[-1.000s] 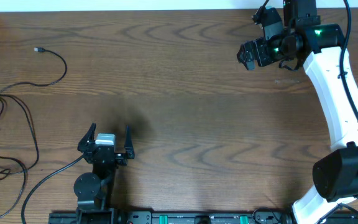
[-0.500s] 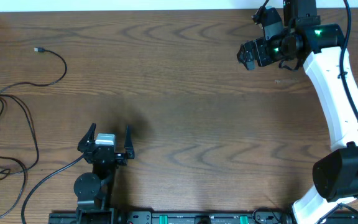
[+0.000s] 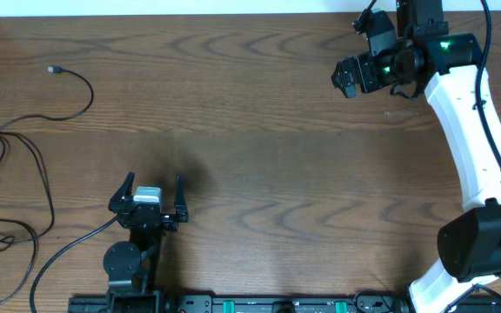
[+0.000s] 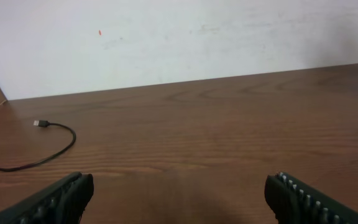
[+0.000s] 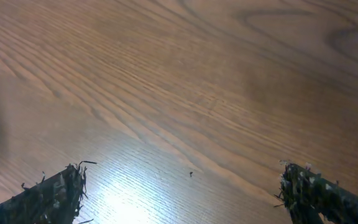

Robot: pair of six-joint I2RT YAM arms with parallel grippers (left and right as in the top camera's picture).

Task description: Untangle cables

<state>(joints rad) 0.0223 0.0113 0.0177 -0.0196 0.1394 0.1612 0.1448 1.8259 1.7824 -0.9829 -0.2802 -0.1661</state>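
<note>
Wooden table [image 3: 259, 174]: cables [image 3: 90, 94] lie left of the spread left fingers [image 3: 127, 186], far from the spread right fingers [image 5: 48, 193].

Brown wood-grain tabletop [image 3: 259, 148]. White wall [image 4: 185, 37] behind far edge. Black rail [image 3: 259, 304] with green fittings along near edge.

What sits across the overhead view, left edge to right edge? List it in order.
cables → left gripper, open → right gripper, open → white arm link
</note>
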